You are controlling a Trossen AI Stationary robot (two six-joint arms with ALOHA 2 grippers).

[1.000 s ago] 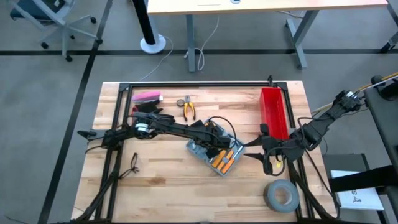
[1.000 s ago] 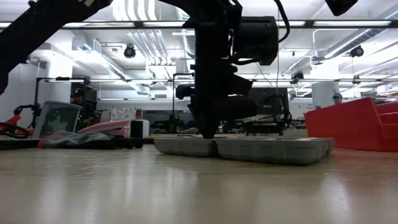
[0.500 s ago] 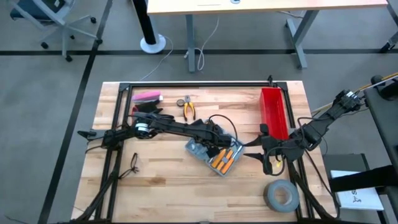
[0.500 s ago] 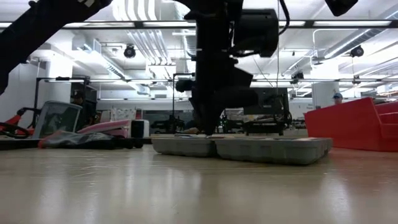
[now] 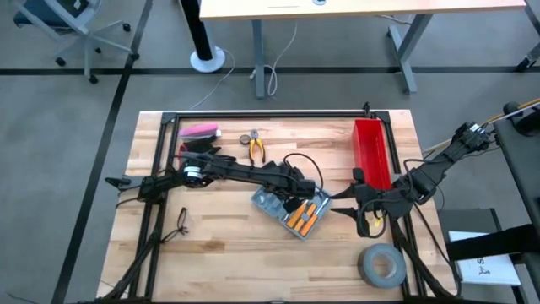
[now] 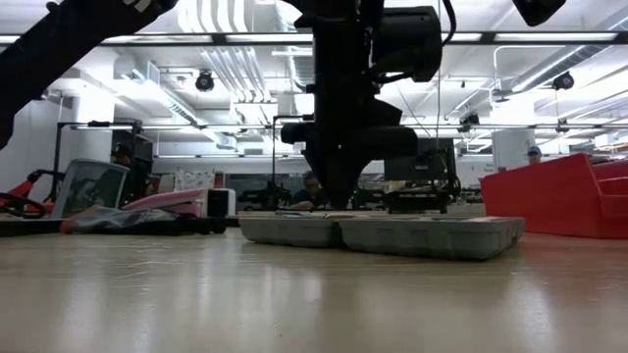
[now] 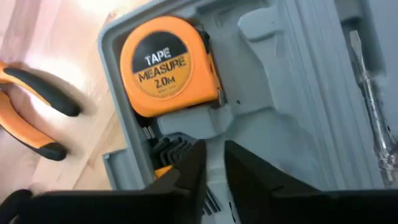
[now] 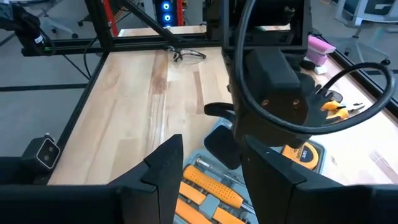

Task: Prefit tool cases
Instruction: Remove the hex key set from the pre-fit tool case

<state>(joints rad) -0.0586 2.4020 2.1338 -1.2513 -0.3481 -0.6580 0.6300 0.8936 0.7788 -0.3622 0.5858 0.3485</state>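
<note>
The grey-blue tool case (image 5: 291, 211) lies open and flat on the wooden table, right of centre, resting on its two outer shells (image 6: 392, 233). Its moulded slots hold an orange tape measure (image 7: 168, 65), black hex keys (image 7: 174, 149), a screwdriver (image 7: 373, 106) and orange-handled tools (image 8: 211, 186). My left gripper (image 7: 214, 171) points steeply down just over the case's far half (image 6: 339, 204), fingers a narrow gap apart with nothing between them. My right gripper (image 8: 214, 180) hovers open to the right of the case (image 5: 342, 204), aimed at it.
A red bin (image 5: 371, 152) stands at the back right and a grey tape roll (image 5: 381, 264) lies at the front right. Orange-handled pliers (image 5: 255, 145) and a pink object (image 5: 201, 131) lie at the far side. A small black object (image 5: 181, 224) lies front left.
</note>
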